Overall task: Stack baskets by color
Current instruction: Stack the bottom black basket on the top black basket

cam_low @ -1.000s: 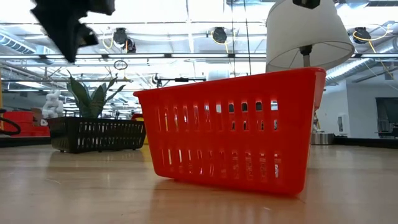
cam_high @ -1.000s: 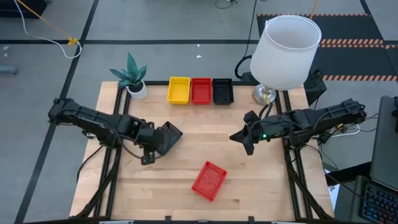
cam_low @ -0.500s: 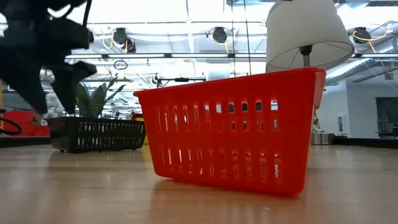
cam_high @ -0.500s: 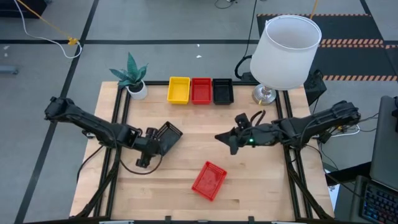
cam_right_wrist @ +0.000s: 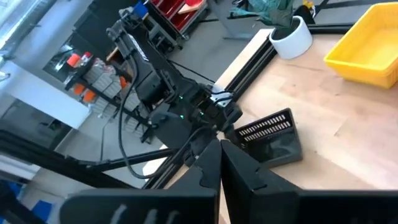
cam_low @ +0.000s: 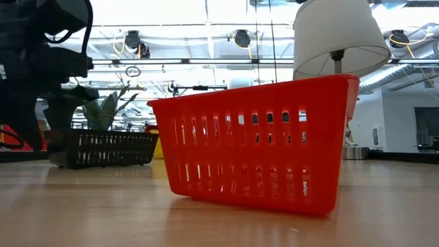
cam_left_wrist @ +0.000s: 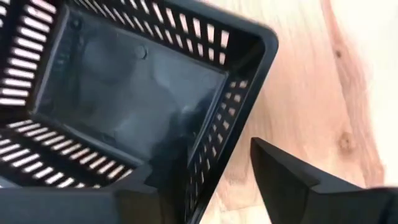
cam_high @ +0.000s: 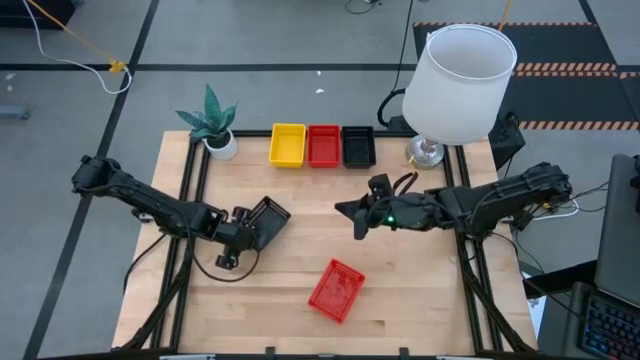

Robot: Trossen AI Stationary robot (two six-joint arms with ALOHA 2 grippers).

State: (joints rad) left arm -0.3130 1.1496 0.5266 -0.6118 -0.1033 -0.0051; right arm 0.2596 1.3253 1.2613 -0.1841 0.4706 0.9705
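Observation:
A black basket (cam_high: 268, 218) rests on its bottom on the table left of centre, also seen in the left wrist view (cam_left_wrist: 124, 93). My left gripper (cam_left_wrist: 202, 163) is low over its near side, open and pointing steeply down. One finger (cam_left_wrist: 140, 199) is inside the basket and the other (cam_left_wrist: 292, 177) outside its side wall (cam_left_wrist: 227, 134), with a gap showing at the outer finger. A loose red basket (cam_high: 335, 290) sits toward the near edge. My right gripper (cam_high: 350, 215) hovers shut above the table's middle, holding nothing.
A yellow basket (cam_high: 287, 145), a red one (cam_high: 323, 145) and a black one (cam_high: 358, 147) stand in a row at the far edge. A potted plant (cam_high: 215, 135) is at the far left and a white lamp (cam_high: 460, 80) at the far right.
My left gripper has come down beside the black basket, rolled at the wrist and opened, so its fingers now stand on either side of the basket's wall. The basket has shifted slightly to the left. My right gripper, still shut, has moved toward the table's left, over the middle.

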